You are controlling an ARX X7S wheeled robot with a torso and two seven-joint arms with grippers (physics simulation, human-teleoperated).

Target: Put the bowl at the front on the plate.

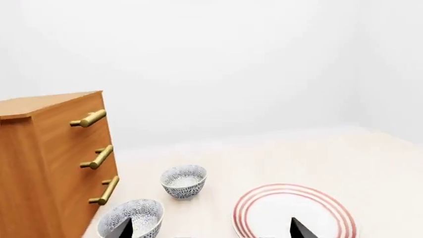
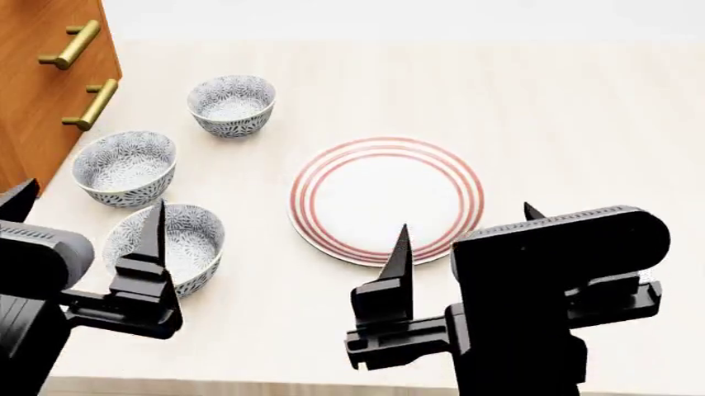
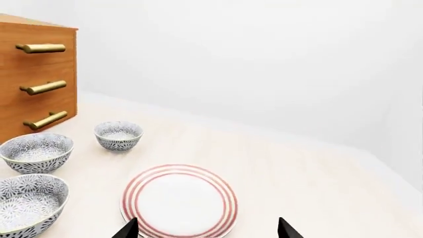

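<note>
- Three patterned bowls in a row along the drawer unit [image 2: 44, 91], on the pale tabletop [image 2: 551, 107]. Nearest the robot: the bowl [image 2: 167, 247] named in the task; middle bowl [image 2: 125, 167] and far bowl [image 2: 231, 105] beyond it. None touching.
- Plate [image 2: 385, 199] flat on the table, just right of the row, bare of load. Close enough to make for a short sideways carry, by judgement.
- Left gripper [image 2: 82, 219] spread wide, nothing between the tips, poised over the front bowl; one fingertip overlapping its rim in head view. Contact or height above it: cannot tell.
- Likely the side chosen because the bowls sit on the left arm's side.
- Right gripper [image 2: 463, 235] likewise spread and empty, above the plate's near edge. Seemingly parked, clear of the drop spot's centre.
- Bowl not yet grasped or lifted.
</note>
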